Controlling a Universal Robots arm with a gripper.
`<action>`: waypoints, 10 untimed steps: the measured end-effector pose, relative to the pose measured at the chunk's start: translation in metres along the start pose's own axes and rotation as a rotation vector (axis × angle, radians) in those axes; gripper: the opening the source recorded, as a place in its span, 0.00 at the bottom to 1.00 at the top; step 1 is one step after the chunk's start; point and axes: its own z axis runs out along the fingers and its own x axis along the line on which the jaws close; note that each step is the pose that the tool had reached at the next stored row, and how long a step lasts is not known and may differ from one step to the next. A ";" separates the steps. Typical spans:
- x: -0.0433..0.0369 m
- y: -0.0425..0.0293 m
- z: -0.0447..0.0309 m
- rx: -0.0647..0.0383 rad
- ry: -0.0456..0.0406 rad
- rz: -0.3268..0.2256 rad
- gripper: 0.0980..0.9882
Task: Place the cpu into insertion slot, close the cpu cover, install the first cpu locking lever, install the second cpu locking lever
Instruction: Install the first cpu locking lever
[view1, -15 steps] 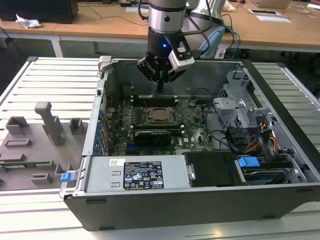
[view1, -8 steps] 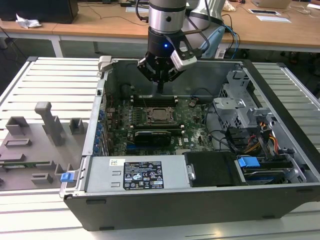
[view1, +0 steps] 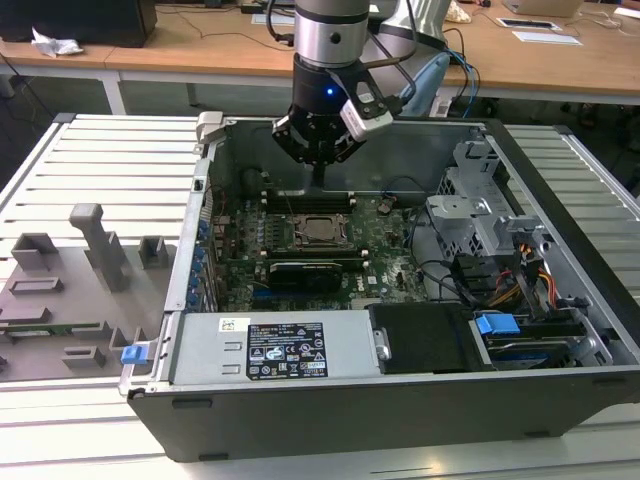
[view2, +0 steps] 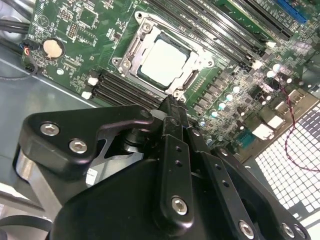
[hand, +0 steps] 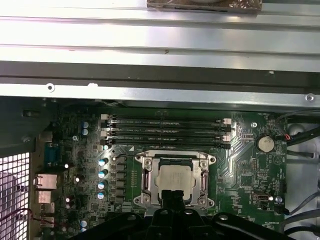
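The gripper hangs above the motherboard inside the open computer case, fingers pressed together and holding nothing — their tips just beside the insertion slot. The cpu sits in that slot, the cpu cover lying down around it

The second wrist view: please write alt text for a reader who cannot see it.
The cpu lies in the insertion slot on a green motherboard, with the cpu cover closed around it. The black claw hangs beside the socket, next to black memory slots.
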 end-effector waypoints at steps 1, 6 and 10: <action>0.0013 0.0000 0.0000 0.000 0.0000 0.000 0.01; 0.0032 0.0001 0.0001 0.000 0.0000 0.000 0.01; 0.0046 0.0001 0.0002 0.000 0.0000 0.000 0.01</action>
